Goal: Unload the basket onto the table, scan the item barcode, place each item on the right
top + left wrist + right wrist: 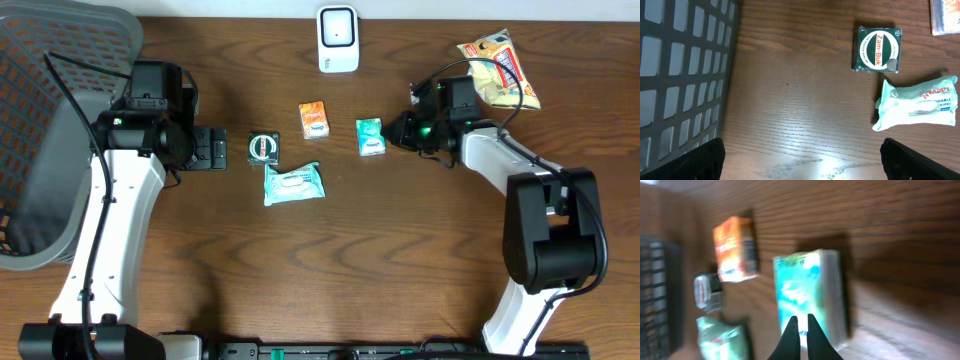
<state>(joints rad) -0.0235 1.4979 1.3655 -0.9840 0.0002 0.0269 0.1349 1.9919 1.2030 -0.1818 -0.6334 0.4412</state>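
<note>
Progress looks slight: the teal pack (807, 290) lies flat on the desk (400, 250) just under the right end effector (800, 320), fingers pressed together, apparently gripping nothing (left end effector (800, 157) spread wide), and the white scanner (338, 38) is well apart.

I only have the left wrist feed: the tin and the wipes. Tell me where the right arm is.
Observer: The right gripper is at the right-hand end of a teal pack, which lies right of an orange box.
Operator: Report its jaws.
Observer: Shut, tips together over the pack's near end in the blurred right wrist view, with nothing visible between them.
Operator: Locate the scanner.
Observer: A white device, likely the scanner, stands at the top middle of the overhead view, beyond the orange box.
</note>
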